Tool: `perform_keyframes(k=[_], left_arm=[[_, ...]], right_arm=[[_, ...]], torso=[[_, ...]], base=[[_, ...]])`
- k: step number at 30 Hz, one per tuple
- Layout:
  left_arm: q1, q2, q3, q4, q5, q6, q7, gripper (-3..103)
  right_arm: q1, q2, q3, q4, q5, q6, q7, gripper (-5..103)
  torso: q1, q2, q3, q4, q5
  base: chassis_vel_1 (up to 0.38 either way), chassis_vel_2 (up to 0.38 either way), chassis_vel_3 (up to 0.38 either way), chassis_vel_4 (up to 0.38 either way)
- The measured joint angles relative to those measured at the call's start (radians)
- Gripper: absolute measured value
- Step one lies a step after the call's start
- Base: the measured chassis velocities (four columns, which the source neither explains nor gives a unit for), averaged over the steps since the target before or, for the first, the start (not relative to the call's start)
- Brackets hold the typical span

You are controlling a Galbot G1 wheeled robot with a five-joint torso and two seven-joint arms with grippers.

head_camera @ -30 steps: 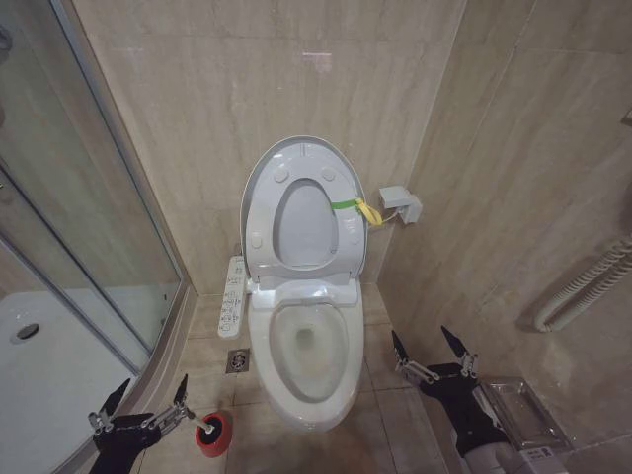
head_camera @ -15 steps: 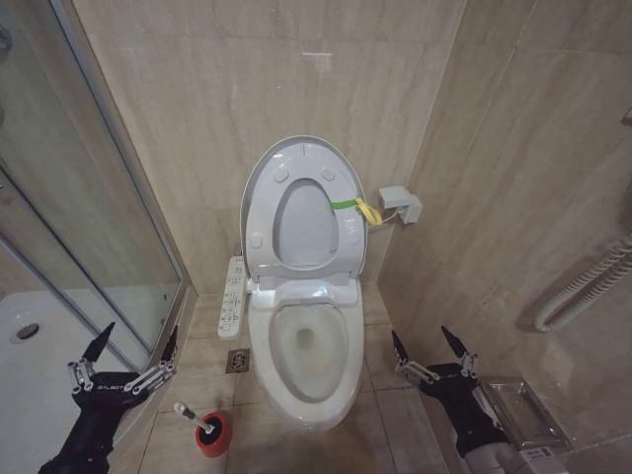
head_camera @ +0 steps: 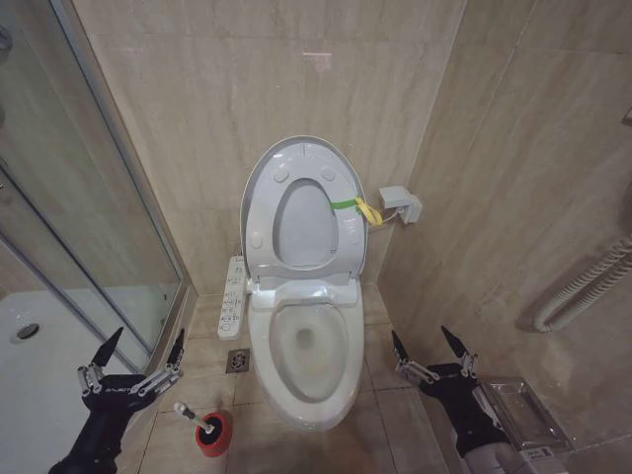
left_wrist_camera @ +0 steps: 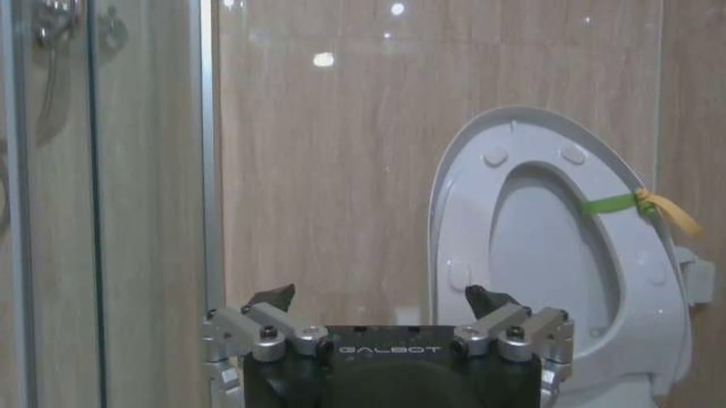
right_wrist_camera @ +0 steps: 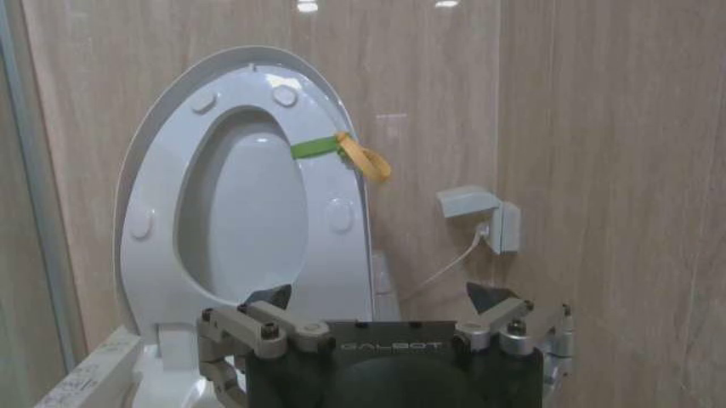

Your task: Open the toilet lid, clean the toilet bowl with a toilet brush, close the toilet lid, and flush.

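The toilet lid [head_camera: 259,197] stands raised against the back wall with the seat ring up against it; a yellow-green strap [head_camera: 357,207] is tied at its side. The same lid [left_wrist_camera: 454,246] [right_wrist_camera: 153,212] appears in both wrist views. Below it lies the uncovered toilet bowl [head_camera: 346,380]. The toilet brush [head_camera: 193,416] rests head-down in a red cup [head_camera: 215,434] on the floor left of the bowl, its handle leaning left. My left gripper [head_camera: 145,343] hangs open just above and left of the brush, holding nothing. My right gripper [head_camera: 421,339] is open and holds nothing, right of the bowl.
A glass shower door [head_camera: 89,227] and white shower tray [head_camera: 39,365] close off the left. A button panel [head_camera: 233,296] and a floor drain [head_camera: 237,360] sit left of the bowl. On the right are a wall box [head_camera: 401,203], a white hose [head_camera: 583,286] and a metal tray [head_camera: 523,410].
My left gripper, low beside the brush cup a second ago, rose up and to the left, uncovering the brush handle, then settled slightly lower. The right arm stayed still.
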Motion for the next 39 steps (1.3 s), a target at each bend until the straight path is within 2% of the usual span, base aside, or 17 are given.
perform_keyframes(k=[4, 5, 39], left_arm=[[0.008, -0.005, 0.016, 0.000, 0.014, 0.001, -0.003, 103], [0.008, -0.006, 0.017, 0.000, 0.016, 0.001, -0.003, 99], [0.008, -0.006, 0.017, 0.001, 0.019, 0.003, -0.005, 99]], right_arm=[[0.000, 0.000, 0.000, 0.000, 0.000, 0.000, 0.000, 100], [0.000, 0.000, 0.000, 0.000, 0.000, 0.000, 0.000, 100], [0.000, 0.000, 0.000, 0.000, 0.000, 0.000, 0.000, 100]], torso=[[0.000, 0.000, 0.000, 0.0001, 0.0000], [0.000, 0.000, 0.000, 0.0000, 0.0000], [0.000, 0.000, 0.000, 0.0000, 0.0000]], base=[[0.000, 0.000, 0.000, 0.000], [0.000, 0.000, 0.000, 0.000], [0.000, 0.000, 0.000, 0.000]])
